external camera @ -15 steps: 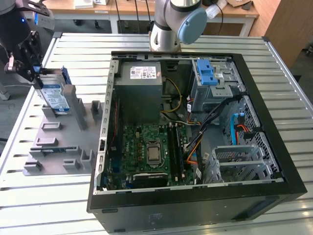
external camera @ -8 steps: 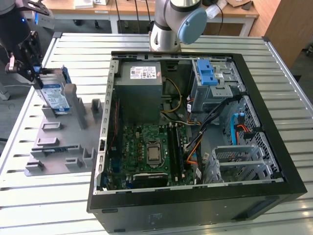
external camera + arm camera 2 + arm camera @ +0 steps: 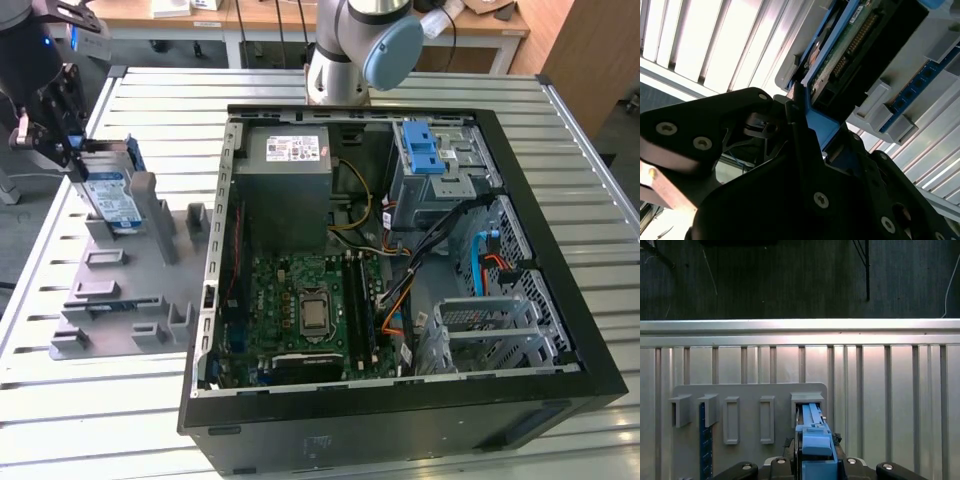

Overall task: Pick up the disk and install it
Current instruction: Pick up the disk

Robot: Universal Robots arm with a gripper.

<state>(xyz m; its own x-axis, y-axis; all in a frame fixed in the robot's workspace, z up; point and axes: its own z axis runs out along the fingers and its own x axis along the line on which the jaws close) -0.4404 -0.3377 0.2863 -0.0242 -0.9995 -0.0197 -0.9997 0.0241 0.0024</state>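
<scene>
On the grey plastic slotted fixture (image 3: 110, 290), at the exterior view's left of the open black computer case (image 3: 400, 425), the flat silver-metal disk (image 3: 108, 195) stood on edge. The black gripper (image 3: 72, 150) pinched its blue plastic carrier frame (image 3: 820, 127). Judged rigid, dense and shock-sensitive; the frame edges looked the safest hold.

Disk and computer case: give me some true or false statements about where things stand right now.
1. The disk stands on edge in the grey holder beside the computer case. True.
2. The disk already sits inside the computer case. False: it is in the holder outside the case, on the exterior view's left.
3. The tool is closed on the disk's blue carrier frame. True.
4. The computer case is closed up. False: its side is open and the motherboard shows.
</scene>
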